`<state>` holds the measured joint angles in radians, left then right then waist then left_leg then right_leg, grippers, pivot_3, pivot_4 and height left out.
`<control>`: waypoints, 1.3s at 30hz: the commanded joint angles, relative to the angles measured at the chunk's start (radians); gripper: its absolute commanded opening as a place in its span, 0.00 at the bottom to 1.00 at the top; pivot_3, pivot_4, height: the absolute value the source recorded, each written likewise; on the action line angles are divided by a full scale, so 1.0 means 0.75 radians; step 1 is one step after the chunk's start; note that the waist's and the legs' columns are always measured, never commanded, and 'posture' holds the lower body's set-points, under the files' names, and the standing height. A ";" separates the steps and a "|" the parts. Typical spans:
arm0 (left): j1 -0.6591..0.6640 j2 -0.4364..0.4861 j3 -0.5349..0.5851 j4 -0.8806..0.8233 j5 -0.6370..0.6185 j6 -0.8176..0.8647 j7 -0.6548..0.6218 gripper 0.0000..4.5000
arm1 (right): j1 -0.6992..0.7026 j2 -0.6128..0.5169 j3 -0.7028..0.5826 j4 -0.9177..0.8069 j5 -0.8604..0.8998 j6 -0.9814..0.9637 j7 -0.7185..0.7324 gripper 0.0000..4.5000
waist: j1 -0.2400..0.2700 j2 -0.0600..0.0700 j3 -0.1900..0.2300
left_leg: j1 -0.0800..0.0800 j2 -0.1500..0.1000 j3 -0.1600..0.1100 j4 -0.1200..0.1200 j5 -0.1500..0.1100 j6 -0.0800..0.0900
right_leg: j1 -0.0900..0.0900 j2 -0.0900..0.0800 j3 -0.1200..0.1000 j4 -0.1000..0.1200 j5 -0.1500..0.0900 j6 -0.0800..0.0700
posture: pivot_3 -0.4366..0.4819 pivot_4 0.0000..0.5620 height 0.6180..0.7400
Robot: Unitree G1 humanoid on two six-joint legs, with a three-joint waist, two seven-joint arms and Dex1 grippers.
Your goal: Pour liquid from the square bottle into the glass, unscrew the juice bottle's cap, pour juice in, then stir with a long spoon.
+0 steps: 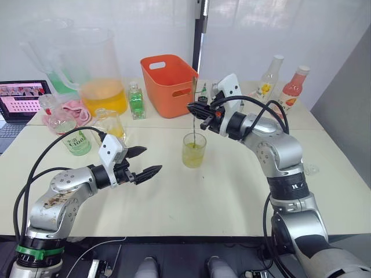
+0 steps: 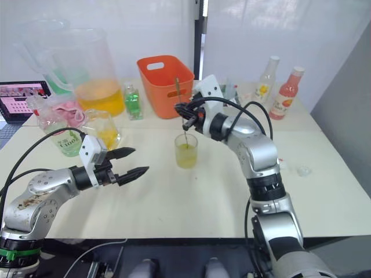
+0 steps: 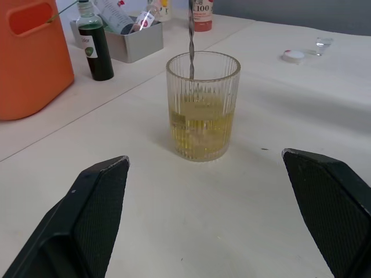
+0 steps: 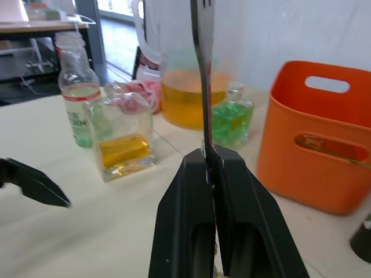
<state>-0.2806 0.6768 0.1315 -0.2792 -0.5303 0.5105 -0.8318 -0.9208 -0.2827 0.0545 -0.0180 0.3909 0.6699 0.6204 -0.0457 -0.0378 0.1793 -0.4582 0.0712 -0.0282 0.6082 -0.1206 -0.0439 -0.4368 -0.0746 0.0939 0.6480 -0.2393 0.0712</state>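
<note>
Yellow-green liquid [image 1: 193, 154] low in the glass [image 1: 194, 150], mid-table. Head views: long spoon [image 1: 193, 104] upright, lower end dipped in the glass, upper end risen past the right gripper [image 1: 198, 111], which pinches the stem from the robot's right, directly above the rim. Long axis near vertical, so stirring would mean circling the wrist over the glass. Left gripper [image 1: 144, 163] low over the table, off to the glass's left, fingers spread, grasping nothing; right arm clearly the nearer. Square bottle [image 1: 110, 122] and juice bottle [image 1: 76, 141] back on the left side, near the big pitcher [image 1: 104, 75]; orange bin [image 1: 168, 76] behind the glass.

Left wrist view: ribbed glass dead ahead between the parted fingers [image 3: 98, 202], spoon stem down inside it, white cap [image 3: 293, 55] loose on the table beyond.

Right wrist view: fingers [image 4: 191, 226] closed tight on the spoon stem; square bottle beyond, a little yellow-orange left in it.

Judgement: both pours done, stirring in hand.
</note>
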 commanded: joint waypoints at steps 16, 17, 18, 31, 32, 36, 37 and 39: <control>-0.055 0.000 -0.013 0.029 0.030 -0.064 -0.041 1.00 | 0.026 -0.201 0.038 -0.135 -0.011 0.079 0.076 0.00 | 0.004 0.000 0.000 | 0.001 0.000 0.000 0.001 0.000 0.000 | 0.001 0.000 0.000 0.000 0.000 0.000 | 0.48 0.27 0.70; -0.055 0.000 -0.013 0.029 0.030 -0.064 -0.041 1.00 | 0.026 -0.201 0.039 -0.133 -0.012 0.076 0.076 0.00 | 0.004 0.000 0.000 | 0.001 0.000 0.000 0.001 0.000 0.000 | 0.001 0.000 0.000 0.000 0.000 0.000 | 0.48 0.27 0.70; -0.056 0.002 -0.014 0.026 0.030 -0.061 -0.041 1.00 | 0.023 -0.167 0.036 -0.106 -0.025 0.019 0.055 0.00 | 0.004 0.000 0.000 | 0.001 0.000 0.000 0.001 0.000 0.000 | 0.001 0.000 0.000 0.000 0.000 0.000 | 0.48 0.27 0.70; -0.073 0.003 -0.034 0.022 0.039 -0.058 -0.037 1.00 | 0.037 0.033 -0.008 -0.092 0.045 -0.120 0.042 0.00 | 0.004 0.000 0.000 | 0.001 0.000 0.000 0.001 0.000 0.000 | 0.001 0.000 0.000 0.000 0.000 0.000 | 0.48 0.27 0.70; -0.075 0.003 -0.037 0.023 0.040 -0.058 -0.037 1.00 | 0.037 0.030 -0.008 -0.100 0.051 -0.108 0.048 0.00 | 0.004 0.000 0.000 | 0.001 0.000 0.000 0.001 0.000 0.000 | 0.001 0.000 0.000 0.000 0.000 0.000 | 0.48 0.27 0.70; -0.076 0.008 -0.040 0.023 0.038 -0.059 -0.042 1.00 | 0.043 0.004 -0.011 -0.136 0.077 -0.050 0.062 0.00 | 0.000 0.000 0.000 | 0.001 0.000 0.000 0.000 0.000 0.000 | 0.001 0.000 0.000 0.000 0.000 0.000 | 0.48 0.27 0.70; -0.076 0.008 -0.040 0.024 0.039 -0.059 -0.042 1.00 | 0.043 0.001 -0.011 -0.139 0.078 -0.046 0.062 0.00 | 0.000 0.000 0.000 | 0.001 0.000 0.000 0.000 0.000 0.000 | 0.000 0.000 0.000 0.000 0.000 0.000 | 0.48 0.27 0.70; -0.078 0.008 -0.043 0.026 0.040 -0.060 -0.043 1.00 | 0.043 -0.009 -0.018 -0.128 0.053 -0.080 0.051 0.00 | 0.000 0.000 0.000 | 0.001 0.000 0.000 0.000 0.000 0.000 | 0.000 0.000 0.000 0.000 0.000 0.000 | 0.48 0.27 0.70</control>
<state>-0.3176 0.6756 0.0949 -0.2430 -0.5070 0.4830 -0.8575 -0.8842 -0.2859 0.0623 -0.0796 0.4153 0.6322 0.6556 -0.0454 -0.0381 0.1792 -0.4578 0.0712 -0.0284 0.6084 -0.1206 -0.0439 -0.4365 -0.0745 0.0939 0.6482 -0.2392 0.0713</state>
